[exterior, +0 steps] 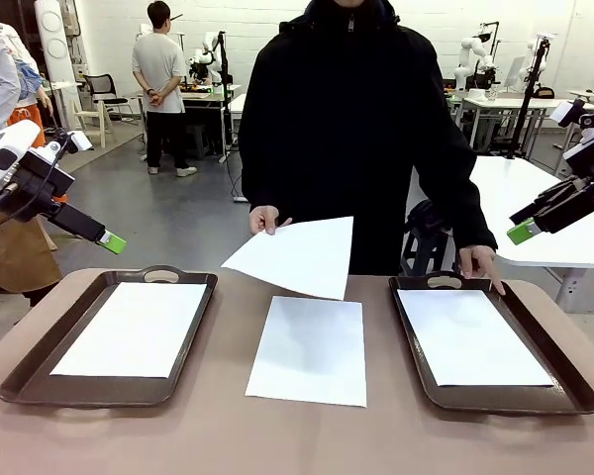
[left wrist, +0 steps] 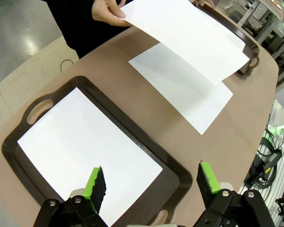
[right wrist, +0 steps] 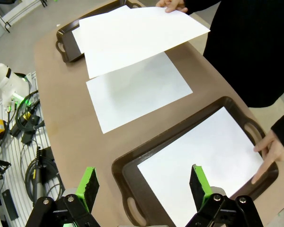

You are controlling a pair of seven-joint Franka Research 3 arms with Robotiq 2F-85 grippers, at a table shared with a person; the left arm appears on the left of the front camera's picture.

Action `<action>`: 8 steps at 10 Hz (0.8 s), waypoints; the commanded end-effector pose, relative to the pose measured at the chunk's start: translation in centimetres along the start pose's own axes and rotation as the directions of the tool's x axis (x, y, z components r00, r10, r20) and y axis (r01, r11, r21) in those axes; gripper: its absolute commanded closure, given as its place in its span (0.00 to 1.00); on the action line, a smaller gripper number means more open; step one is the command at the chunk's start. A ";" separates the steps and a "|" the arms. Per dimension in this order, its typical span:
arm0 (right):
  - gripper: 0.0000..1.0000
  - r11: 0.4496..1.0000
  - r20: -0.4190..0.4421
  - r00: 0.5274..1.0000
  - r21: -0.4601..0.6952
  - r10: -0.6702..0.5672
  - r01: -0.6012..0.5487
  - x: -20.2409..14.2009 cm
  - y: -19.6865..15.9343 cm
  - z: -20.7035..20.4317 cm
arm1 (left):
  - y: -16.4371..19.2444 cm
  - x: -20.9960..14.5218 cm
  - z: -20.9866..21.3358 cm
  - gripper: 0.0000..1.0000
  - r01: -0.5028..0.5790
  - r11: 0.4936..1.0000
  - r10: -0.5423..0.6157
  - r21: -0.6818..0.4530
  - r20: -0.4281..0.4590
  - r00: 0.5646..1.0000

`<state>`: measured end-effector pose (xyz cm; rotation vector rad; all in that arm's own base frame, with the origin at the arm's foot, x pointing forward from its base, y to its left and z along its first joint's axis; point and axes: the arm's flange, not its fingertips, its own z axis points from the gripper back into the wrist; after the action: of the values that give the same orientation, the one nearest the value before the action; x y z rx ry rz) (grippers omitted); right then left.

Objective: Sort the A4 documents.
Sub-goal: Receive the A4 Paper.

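table: tan, A4 document between two trays | floor: grey, lab desks behind | left gripper spread | right gripper spread

My front camera sits on my side of the surface, between the arms. It faces across the surface to the person at the far edge and is wide enough to take in both trays and the room behind. The left wrist camera looks steeply down along the left claw, close above the left tray under that claw. The right wrist camera looks the same way past the right claw onto the right tray. All three views share the middle sheet. It lies beyond each claw, and the other claw's tray lies farther still.
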<state>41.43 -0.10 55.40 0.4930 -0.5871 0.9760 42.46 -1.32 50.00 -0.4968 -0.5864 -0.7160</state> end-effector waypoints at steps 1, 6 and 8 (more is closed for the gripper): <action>0.00 1.000 -0.007 1.000 -0.006 0.013 -0.014 0.1 0.0 -0.1 | 0.0 0.0 0.1 0.00 0.000 1.000 0.000 -0.002 0.004 1.000; 0.00 1.000 -0.007 1.000 -0.006 0.013 -0.014 0.1 0.0 -0.1 | 0.0 0.0 0.1 0.00 0.000 1.000 0.000 -0.002 0.004 1.000; 0.00 1.000 -0.007 1.000 -0.006 0.013 -0.014 0.1 0.0 -0.1 | 0.0 0.0 0.1 0.00 0.000 1.000 0.000 -0.002 0.004 1.000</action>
<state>41.43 -0.10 55.40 0.4930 -0.5871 0.9760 42.46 -1.32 50.00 -0.4968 -0.5864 -0.7160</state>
